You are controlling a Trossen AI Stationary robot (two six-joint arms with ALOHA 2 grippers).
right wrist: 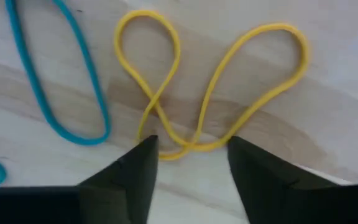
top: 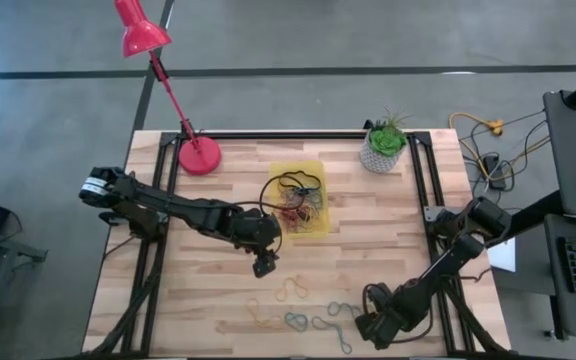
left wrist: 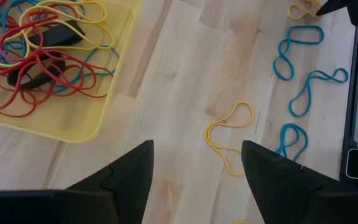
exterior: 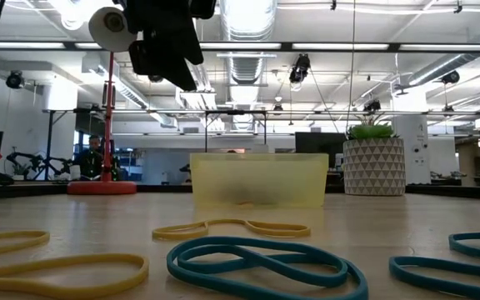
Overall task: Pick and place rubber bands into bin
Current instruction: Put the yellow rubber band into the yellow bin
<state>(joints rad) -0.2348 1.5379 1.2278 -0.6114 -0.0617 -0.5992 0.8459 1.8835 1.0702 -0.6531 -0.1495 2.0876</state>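
Yellow looped rubber band point(right wrist: 210, 93) lies flat between right gripper's point(right wrist: 191, 165) parted fingers.

Left gripper point(top: 265, 265): mid-table, raised, fingers apart. Right gripper point(top: 368, 328): near front edge, lowered, fingers parted.

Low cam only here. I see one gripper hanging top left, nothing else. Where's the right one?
Observer: Right gripper is low over the table near its front edge, fingers open either side of a twisted yellow band.
Operator: So the one I see is the left?
Observer: Yes. The left gripper is open and empty, just off the bin corner.
Operator: Anything in the bin?
Observer: Red, yellow and blue bands tangled inside, over a black item.
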